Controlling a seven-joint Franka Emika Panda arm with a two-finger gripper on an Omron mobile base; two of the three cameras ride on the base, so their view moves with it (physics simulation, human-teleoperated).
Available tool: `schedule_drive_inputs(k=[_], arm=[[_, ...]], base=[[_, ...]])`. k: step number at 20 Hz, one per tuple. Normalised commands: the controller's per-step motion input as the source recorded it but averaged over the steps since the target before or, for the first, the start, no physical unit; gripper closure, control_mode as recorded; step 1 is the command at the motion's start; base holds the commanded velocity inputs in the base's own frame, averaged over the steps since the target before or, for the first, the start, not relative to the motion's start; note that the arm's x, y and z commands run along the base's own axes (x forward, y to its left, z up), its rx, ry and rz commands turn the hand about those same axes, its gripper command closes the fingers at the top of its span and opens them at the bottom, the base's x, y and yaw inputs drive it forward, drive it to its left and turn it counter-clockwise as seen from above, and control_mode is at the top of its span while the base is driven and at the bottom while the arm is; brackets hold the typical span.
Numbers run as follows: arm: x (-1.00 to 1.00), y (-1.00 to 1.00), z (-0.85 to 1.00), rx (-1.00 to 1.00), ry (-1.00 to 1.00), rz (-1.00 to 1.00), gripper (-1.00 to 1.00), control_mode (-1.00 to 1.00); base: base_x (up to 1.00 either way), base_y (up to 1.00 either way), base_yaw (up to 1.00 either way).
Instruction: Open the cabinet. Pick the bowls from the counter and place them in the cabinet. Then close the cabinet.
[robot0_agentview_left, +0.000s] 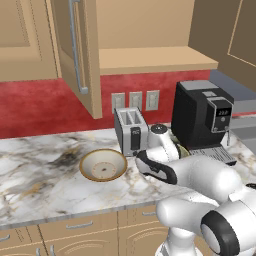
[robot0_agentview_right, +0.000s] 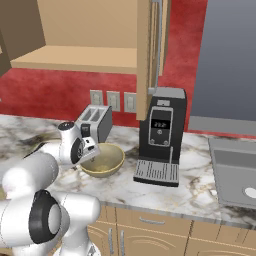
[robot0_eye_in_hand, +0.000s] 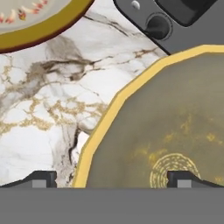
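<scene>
Mostly arm-hidden olive-yellow bowl (robot0_agentview_right: 103, 161); wide-spread gripper (robot0_eye_in_hand: 111, 178) astride its rim

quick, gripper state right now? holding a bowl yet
gripper: open, holding nothing; its fingertips straddle the rim of the olive-yellow bowl on the counter.

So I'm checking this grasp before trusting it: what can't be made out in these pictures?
- Olive-yellow bowl: in the left base view the arm covers nearly all of it.
- Gripper: the hand view shows its fingertips whole; whether they touch the bowl's rim can't be told.
- Tan-rimmed bowl: cut by the hand view's top edge.
- Cabinet: its upper part is cut off in both base views.
</scene>
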Motion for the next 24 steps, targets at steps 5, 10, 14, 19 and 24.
schedule_drive_inputs(k=[5, 10, 14, 19, 24], arm=[[0.15, 0.02, -0.21, 0.00, 0.03, 0.00, -1.00, -1.00], [0.01, 0.00, -0.18, 0.00, 0.04, 0.00, -1.00, -1.00], [-0.21, 0.00, -0.23, 0.00, 0.02, -0.02, 1.00, -1.00], [-0.54, 0.00, -0.08, 0.00, 0.00, -0.09, 1.00, -1.00], [-0.63, -0.09, 0.00, 0.00, 0.00, -0.12, 1.00, -1.00]], base=[[0.00, 0.00, 0.00], [0.00, 0.00, 0.00], [0.00, 0.00, 0.00], [0.00, 0.00, 0.00], [0.00, 0.00, 0.00]])
